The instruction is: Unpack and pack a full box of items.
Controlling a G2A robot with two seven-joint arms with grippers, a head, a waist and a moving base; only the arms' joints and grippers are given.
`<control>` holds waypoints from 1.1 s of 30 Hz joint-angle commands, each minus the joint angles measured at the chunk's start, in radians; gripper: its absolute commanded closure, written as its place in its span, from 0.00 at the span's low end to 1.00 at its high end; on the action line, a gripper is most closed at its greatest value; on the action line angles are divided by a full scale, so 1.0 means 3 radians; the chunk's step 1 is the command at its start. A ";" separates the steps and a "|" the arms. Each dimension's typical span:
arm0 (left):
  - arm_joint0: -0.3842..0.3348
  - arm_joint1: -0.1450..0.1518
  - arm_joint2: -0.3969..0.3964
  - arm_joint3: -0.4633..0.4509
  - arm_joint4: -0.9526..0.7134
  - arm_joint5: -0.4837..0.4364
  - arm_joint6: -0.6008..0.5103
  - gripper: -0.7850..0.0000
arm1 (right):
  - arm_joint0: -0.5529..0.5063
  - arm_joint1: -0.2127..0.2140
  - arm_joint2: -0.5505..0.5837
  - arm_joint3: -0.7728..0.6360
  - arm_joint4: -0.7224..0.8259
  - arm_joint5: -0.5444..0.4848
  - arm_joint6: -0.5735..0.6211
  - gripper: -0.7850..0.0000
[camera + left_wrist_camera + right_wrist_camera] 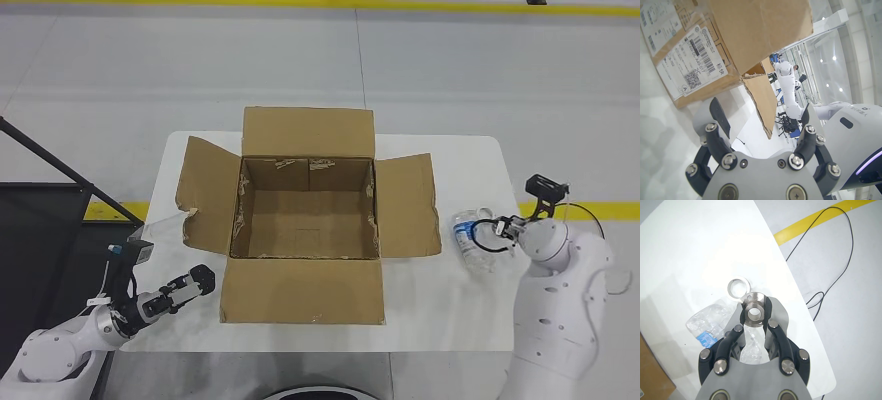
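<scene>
The box (308,175) stands open and bare inside, so the unpacking looks about finished. The part in hand is either the last thing out or the first to go back in; which one cannot be told. The right gripper (755,311) is to the right of the box, beyond its right flap (407,205). Its jaws are pinched on the hub of a metal fitting (753,297). If the fitting is being set down, the next move needs a gentle drop onto bare table (440,310), clear of its neighbours. If it is being packed, it needs a lift over that flap and down into the box. The fitting is a short steel collar with a flat round flange, a bore through the middle and a small hole in the flange, hard and shiny. Just beyond it lies a plain metal ring (729,289), flat on the table, and nearer the box a crumpled clear bottle (704,325) lies on its side. The left gripper (761,113) is at the box's front left corner with its jaws spread wide, holding nothing.
</scene>
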 commanded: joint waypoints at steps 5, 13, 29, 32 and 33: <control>0.0000 0.0000 0.0000 0.0000 0.0000 0.0000 0.0000 0.00 | 0.0003 0.0024 0.0003 0.0113 0.0005 0.0073 -0.0038 1.00; 0.0000 0.0000 0.0000 0.0000 0.0000 0.0000 0.0000 0.00 | 0.0001 0.0055 -0.0010 0.0185 0.0055 0.0103 -0.0052 0.95; 0.0000 0.0000 0.0000 0.0000 0.0000 0.0000 0.0000 0.00 | -0.0021 0.0121 -0.0010 0.0097 0.0188 0.0110 -0.0050 0.09; 0.0000 0.0000 0.0000 0.0000 0.0000 0.0000 0.0000 0.00 | -0.0074 0.0126 -0.0021 -0.0146 0.0283 0.0089 -0.0057 0.00; 0.0000 0.0000 0.0000 0.0000 0.0000 0.0000 0.0000 0.00 | -0.0096 0.0124 -0.0027 -0.0271 0.0390 0.0048 -0.0069 0.00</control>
